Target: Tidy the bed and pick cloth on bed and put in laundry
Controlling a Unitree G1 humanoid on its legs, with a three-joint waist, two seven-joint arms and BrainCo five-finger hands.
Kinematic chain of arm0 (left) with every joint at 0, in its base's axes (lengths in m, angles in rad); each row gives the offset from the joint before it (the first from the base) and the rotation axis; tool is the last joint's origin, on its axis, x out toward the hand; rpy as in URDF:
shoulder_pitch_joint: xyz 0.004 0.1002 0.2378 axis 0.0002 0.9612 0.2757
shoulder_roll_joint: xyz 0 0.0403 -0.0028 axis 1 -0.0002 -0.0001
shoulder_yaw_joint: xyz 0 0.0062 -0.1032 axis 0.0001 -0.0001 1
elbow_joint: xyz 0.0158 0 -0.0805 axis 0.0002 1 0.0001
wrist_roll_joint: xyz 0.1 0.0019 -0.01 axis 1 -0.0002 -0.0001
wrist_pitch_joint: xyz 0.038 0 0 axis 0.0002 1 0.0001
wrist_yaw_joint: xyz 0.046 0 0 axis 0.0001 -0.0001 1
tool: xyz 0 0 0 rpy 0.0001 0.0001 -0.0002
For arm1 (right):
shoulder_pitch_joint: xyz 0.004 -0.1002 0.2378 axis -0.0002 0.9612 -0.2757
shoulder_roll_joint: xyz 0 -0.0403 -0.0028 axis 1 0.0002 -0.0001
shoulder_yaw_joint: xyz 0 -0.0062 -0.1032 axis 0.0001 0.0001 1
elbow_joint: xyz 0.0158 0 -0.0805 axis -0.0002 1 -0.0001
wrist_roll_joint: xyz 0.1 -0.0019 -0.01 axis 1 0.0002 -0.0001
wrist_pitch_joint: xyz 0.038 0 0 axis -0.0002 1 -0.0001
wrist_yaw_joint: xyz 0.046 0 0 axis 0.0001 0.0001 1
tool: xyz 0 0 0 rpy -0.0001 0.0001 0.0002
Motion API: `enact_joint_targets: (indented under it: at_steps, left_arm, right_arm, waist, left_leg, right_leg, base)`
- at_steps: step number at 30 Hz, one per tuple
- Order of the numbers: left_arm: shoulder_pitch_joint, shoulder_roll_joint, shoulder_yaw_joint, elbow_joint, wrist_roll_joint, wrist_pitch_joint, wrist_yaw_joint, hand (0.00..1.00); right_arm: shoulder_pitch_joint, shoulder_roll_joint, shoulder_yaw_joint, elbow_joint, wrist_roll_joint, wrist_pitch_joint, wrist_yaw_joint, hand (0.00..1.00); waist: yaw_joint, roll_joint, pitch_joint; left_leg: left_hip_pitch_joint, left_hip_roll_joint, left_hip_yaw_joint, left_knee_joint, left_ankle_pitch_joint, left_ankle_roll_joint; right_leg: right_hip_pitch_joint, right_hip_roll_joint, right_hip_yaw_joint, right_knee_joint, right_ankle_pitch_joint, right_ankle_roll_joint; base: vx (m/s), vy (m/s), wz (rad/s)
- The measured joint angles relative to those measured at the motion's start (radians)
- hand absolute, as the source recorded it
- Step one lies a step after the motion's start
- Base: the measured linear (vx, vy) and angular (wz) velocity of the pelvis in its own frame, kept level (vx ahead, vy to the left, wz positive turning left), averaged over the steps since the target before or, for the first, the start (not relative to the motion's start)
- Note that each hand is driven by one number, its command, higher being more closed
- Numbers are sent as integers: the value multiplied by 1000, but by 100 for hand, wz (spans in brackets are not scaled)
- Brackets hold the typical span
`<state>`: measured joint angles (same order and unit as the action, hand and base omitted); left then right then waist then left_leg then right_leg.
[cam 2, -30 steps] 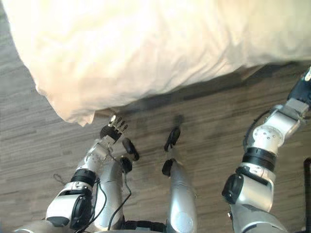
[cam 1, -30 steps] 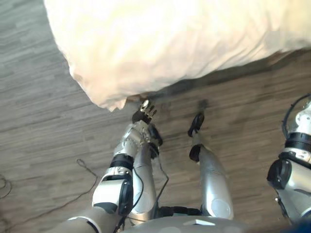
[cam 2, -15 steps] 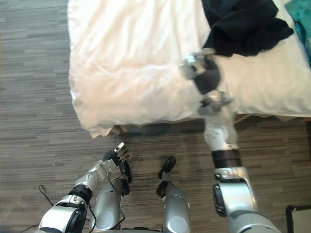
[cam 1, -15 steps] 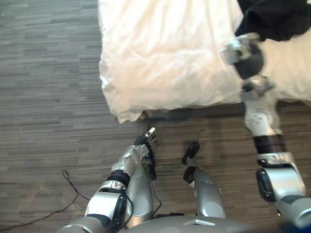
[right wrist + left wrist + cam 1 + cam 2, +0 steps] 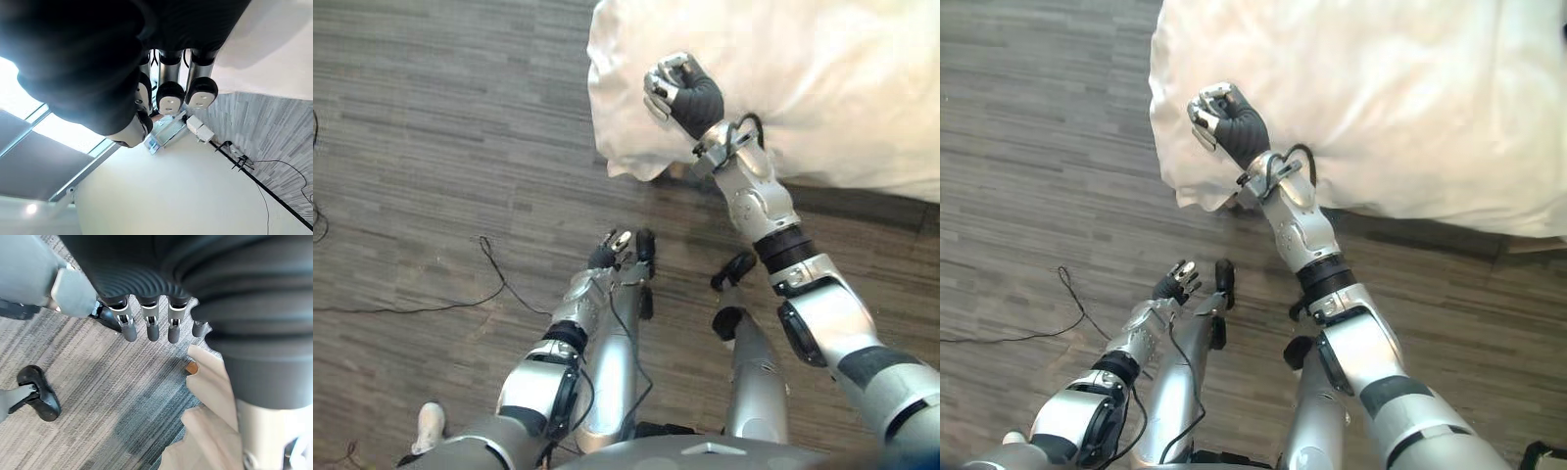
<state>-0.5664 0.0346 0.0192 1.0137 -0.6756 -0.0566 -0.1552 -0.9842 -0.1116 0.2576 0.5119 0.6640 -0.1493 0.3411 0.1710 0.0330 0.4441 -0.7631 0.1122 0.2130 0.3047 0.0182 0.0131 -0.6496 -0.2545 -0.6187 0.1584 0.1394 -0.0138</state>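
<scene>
The bed's white duvet (image 5: 822, 88) covers the upper right, and its corner (image 5: 1185, 186) hangs over the grey floor. My right hand (image 5: 683, 90) is raised above that corner with its fingers (image 5: 168, 95) curled into a fist that holds nothing. My left hand (image 5: 610, 253) hangs low beside the bed, above the floor. Its fingers (image 5: 149, 325) are straight and empty, with the drooping duvet corner (image 5: 210, 382) just past them.
Grey wood-patterned floor (image 5: 431, 147) spreads to the left of the bed and in front of it. A white shoe (image 5: 429, 423) shows at the lower left. A small brown bed foot (image 5: 191, 367) peeks out under the duvet corner.
The camera has swung, so the bed now lies upper right and the black cloth is out of view. My right hand has moved to the bed corner.
</scene>
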Motion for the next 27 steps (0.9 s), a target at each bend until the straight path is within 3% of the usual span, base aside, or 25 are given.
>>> enact_joint_targets:
  at_steps: [2, 5, 7, 11, 14, 17, 18, 22, 26, 27]
  left_arm:
    - [-14, -21, 34, -54, -2, -9, 0, 0]
    - [-31, -35, 46, -117, -11, -22, 1, 0]
    - [-34, -56, 86, -130, -18, -28, 1, 0]
    - [-42, -99, 109, -154, -57, -28, -4, 0]
    - [-58, -137, 110, -168, -55, -27, -8, 0]
    - [-58, -147, 142, -166, -46, -25, 8, 0]
    - [-57, -144, 160, -162, -38, -25, 11, 0]
    - [-10, -136, 201, -146, 19, -33, 41, 0]
    - [75, -129, 227, -148, 124, -37, 159, 0]
    - [103, -105, 226, -146, 183, -16, 194, 0]
  right_arm:
    - [2, 24, 16, -46, -31, 0, -42, 100]
    - [-3, 52, 21, -101, -40, 0, -92, 100]
    - [0, 62, 26, -85, -55, 3, -139, 100]
    - [24, 63, 28, 10, -97, 0, -226, 100]
    - [86, 44, -95, 160, -55, 3, -292, 100]
    - [161, -9, -165, 274, -64, 15, -306, 100]
    - [194, -19, -183, 319, -91, 13, -305, 0]
    - [354, -16, -199, 414, -140, -23, -265, 0]
    - [525, 8, -217, 396, -139, -67, -193, 0]
    - [577, 19, -221, 386, -139, -79, -178, 0]
  waist:
    - [0, 0, 1]
    - [-1, -1, 25]
    - [-8, 1, 36]
    - [-55, 2, 37]
    - [-68, 2, 38]
    - [-94, 2, 38]
    - [-106, 1, 39]
    - [-128, -6, 43]
    - [-150, -25, 33]
    - [-164, -31, 30]
  left_leg:
    - [-52, 22, 4, 18, 0, 0]
    - [-112, 70, 15, 57, -4, -8]
    - [-135, 113, 32, 90, -9, -30]
    - [-163, 149, 57, 88, -2, -45]
    - [-165, 167, 62, 106, -6, -53]
    - [-159, 178, 68, 136, -24, -55]
    - [-146, 180, 75, 141, -30, -55]
    - [-16, 196, 100, 160, -78, -65]
    - [162, 201, 158, 165, -128, -70]
    - [210, 198, 173, 158, -137, -74]
  right_leg:
    - [-50, 5, -1, 14, -10, -7]
    - [-135, 3, -1, 125, -74, -52]
    - [-162, 27, -2, 141, -93, -72]
    - [-210, 51, 0, 142, -106, -64]
    - [-215, 62, 6, 158, -110, -61]
    - [-209, 62, 15, 175, -111, -61]
    - [-202, 62, 23, 180, -111, -60]
    - [-87, 69, 45, 187, -125, -48]
    - [50, 78, 107, 177, -134, -47]
    - [88, 80, 119, 164, -134, -45]
  base:
    - [-30, 0, -18]
    - [-15, -91, -20]
    - [14, -138, -28]
    - [36, -124, -26]
    - [58, -70, -13]
    - [70, -25, -13]
    - [64, 3, -18]
    - [62, -6, -23]
    - [68, 32, -32]
    - [36, 35, -31]
